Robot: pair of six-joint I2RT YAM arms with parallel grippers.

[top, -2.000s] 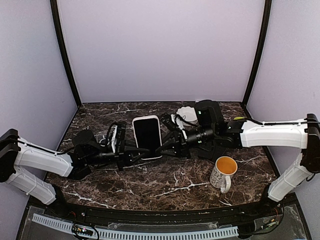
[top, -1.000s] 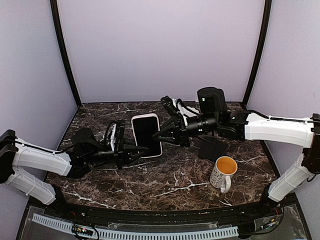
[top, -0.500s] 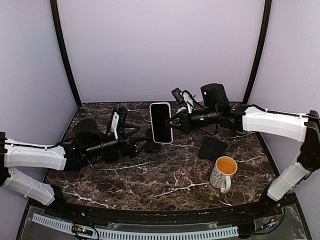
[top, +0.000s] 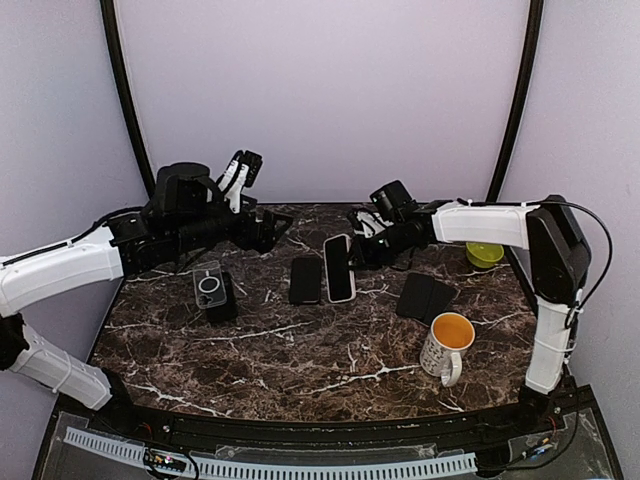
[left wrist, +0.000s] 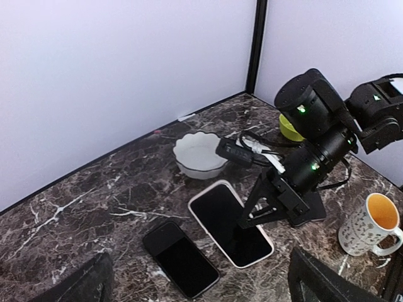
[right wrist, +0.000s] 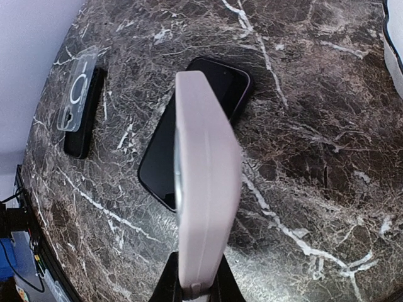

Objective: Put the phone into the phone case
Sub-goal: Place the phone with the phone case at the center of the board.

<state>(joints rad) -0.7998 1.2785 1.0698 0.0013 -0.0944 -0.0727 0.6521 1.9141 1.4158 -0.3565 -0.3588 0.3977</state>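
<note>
A phone with a dark screen sits inside a pale phone case (top: 340, 268) (left wrist: 230, 223). My right gripper (top: 362, 250) (right wrist: 196, 283) is shut on one long side of it and holds it low over the marble table, tilted on edge. The right wrist view shows the case's pale back (right wrist: 201, 182). A bare black phone (top: 305, 280) (left wrist: 181, 258) (right wrist: 189, 132) lies flat just left of it. My left gripper (top: 272, 225) (left wrist: 201, 286) hangs open and empty, high above both phones. Its fingertips (left wrist: 88, 283) show at the bottom corners of the left wrist view.
A clear case with a ring (top: 210, 288) (right wrist: 79, 94) rests on a black block at the left. A white bowl (left wrist: 200, 154) stands at the back. A green bowl (top: 484, 254), a black folded cover (top: 425, 297) and a mug (top: 446, 345) stand on the right.
My left gripper let go of the cased phone, opened wide and rose up and back. My right gripper carried the phone right, then lowered it beside the black phone.
</note>
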